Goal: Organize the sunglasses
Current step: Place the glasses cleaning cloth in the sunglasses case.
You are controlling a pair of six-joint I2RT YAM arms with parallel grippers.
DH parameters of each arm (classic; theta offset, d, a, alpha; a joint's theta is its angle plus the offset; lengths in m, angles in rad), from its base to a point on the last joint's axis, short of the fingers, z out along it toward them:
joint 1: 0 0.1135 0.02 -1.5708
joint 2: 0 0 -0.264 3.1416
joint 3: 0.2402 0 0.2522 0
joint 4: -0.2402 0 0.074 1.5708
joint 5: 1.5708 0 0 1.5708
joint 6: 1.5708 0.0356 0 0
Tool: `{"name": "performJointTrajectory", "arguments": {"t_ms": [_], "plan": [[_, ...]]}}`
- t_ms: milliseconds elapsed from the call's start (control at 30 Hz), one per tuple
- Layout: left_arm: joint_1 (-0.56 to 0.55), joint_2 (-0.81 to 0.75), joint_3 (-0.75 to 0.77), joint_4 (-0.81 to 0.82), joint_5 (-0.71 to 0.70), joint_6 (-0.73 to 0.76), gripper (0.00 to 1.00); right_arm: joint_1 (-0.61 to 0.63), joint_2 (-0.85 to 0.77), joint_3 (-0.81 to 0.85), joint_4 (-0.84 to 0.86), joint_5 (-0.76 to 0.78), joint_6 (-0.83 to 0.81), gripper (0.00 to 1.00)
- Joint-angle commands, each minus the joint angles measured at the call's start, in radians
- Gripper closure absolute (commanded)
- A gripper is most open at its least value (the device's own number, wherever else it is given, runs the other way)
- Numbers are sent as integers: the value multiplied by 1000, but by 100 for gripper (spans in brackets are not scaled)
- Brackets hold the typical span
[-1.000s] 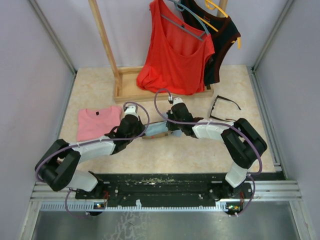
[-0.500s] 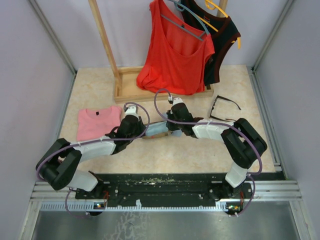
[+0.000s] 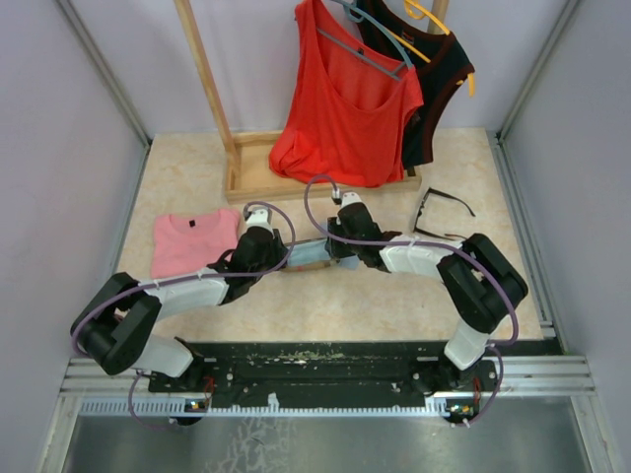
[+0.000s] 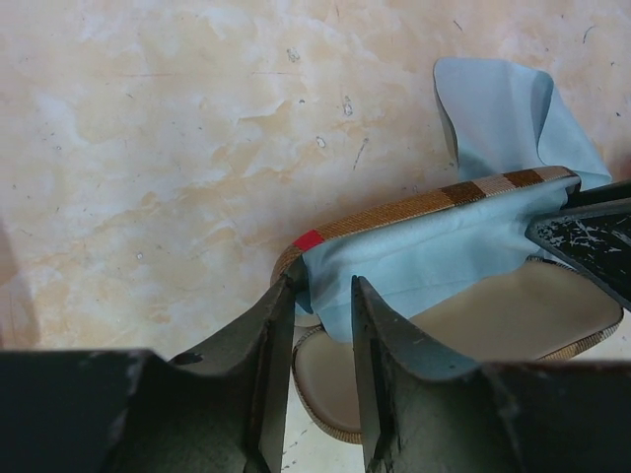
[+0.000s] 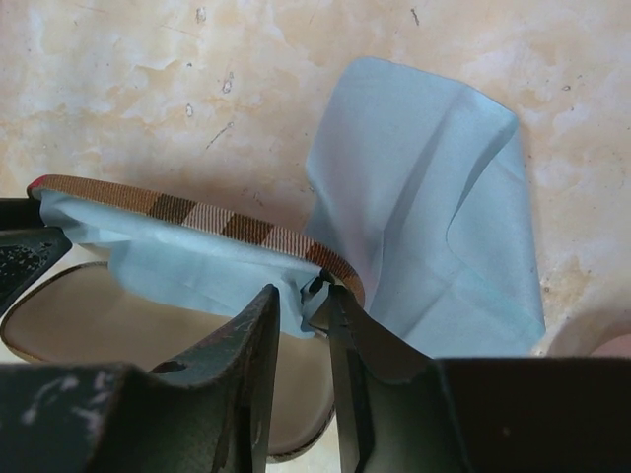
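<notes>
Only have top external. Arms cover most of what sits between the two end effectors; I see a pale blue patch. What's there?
Observer: A brown plaid case, lying open, with a light blue cloth draped over its rim.
Operator: Black sunglasses lie out to the right on my feed. Another pair inside the case?
Observer: None showing. Where the cloth doesn't cover, the wrist views show only beige lining.
Operator: Is the left end effector clamped on anything?
Observer: No. Its fingers stand apart, with the cloth's edge in the gap between them.
</notes>
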Motion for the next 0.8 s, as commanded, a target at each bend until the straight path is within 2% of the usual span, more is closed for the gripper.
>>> {"name": "performJointTrajectory", "arguments": {"t_ms": [0, 467, 767], "plan": [[9, 5, 17, 1, -20, 17, 63, -9, -80, 22, 16, 22, -21, 71], [9, -9, 27, -11, -10, 19, 59, -9, -194, -15, -27, 52, -39, 65], [9, -66, 16, -34, 10, 9, 54, -9, -251, -21, -75, 61, -106, 62]]}}
